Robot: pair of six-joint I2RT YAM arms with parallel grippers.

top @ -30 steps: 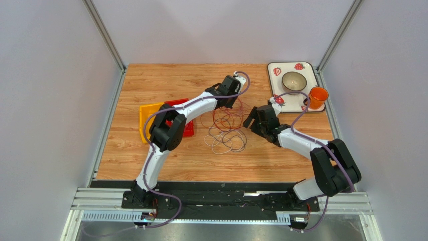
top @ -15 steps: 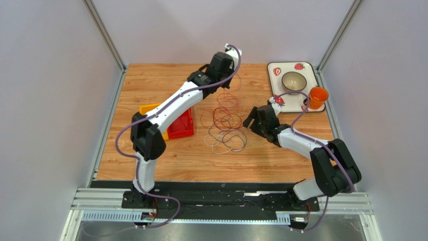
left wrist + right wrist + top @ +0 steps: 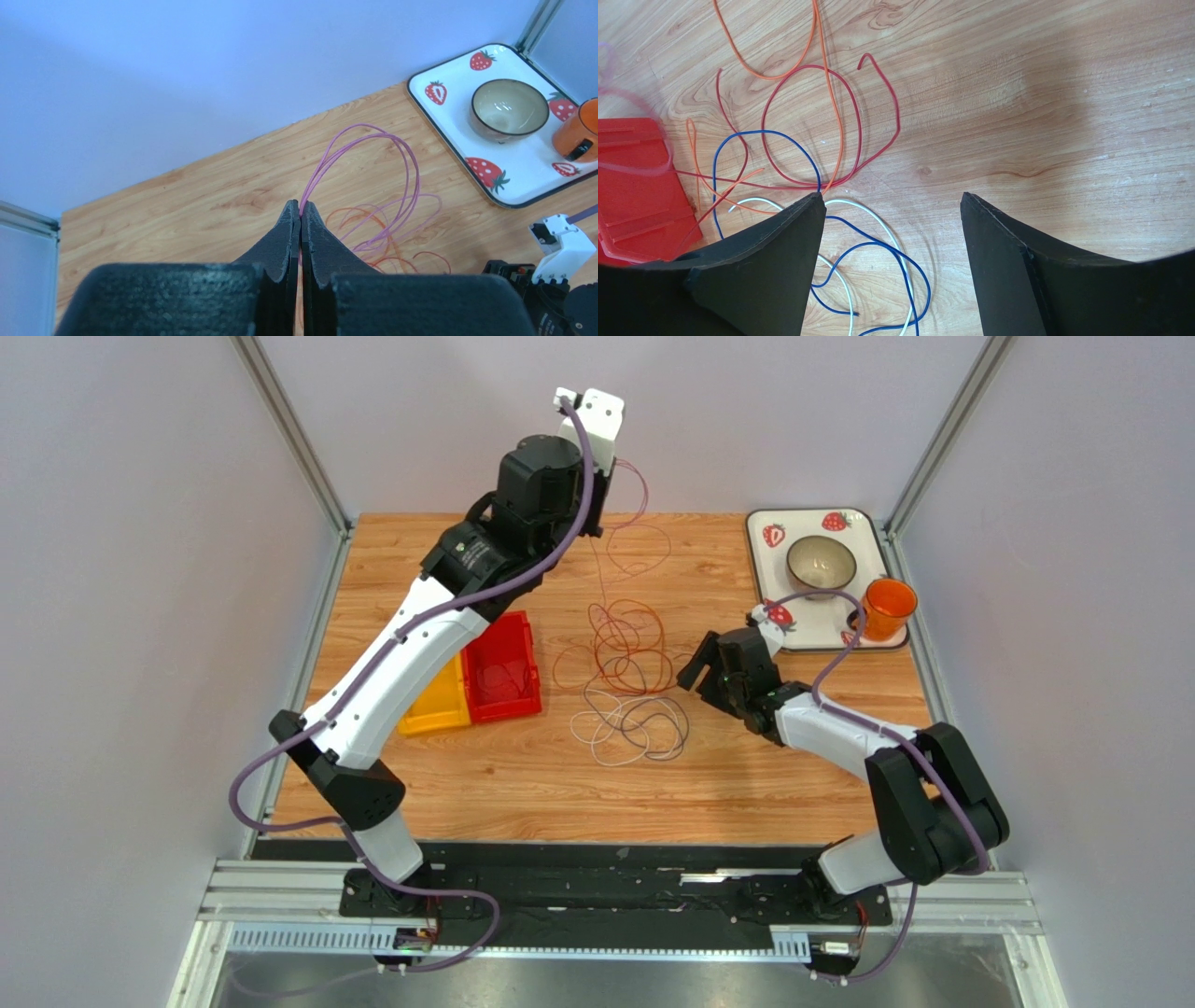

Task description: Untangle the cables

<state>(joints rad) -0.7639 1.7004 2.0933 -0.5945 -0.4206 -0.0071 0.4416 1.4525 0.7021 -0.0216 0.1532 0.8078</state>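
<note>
Pink cable (image 3: pixel 409 157) hangs clamped in the left pincer (image 3: pixel 300 206), while the right pincer (image 3: pixel 892 199) stands wide apart over loose cables (image 3: pixel 829 91).

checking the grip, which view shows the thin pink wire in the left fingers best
Left wrist: the thin pink wire loops out clearly from the shut left fingers. Top external shows only a faint hanging strand; right wrist shows at most a pink blur at its left edge.
</note>
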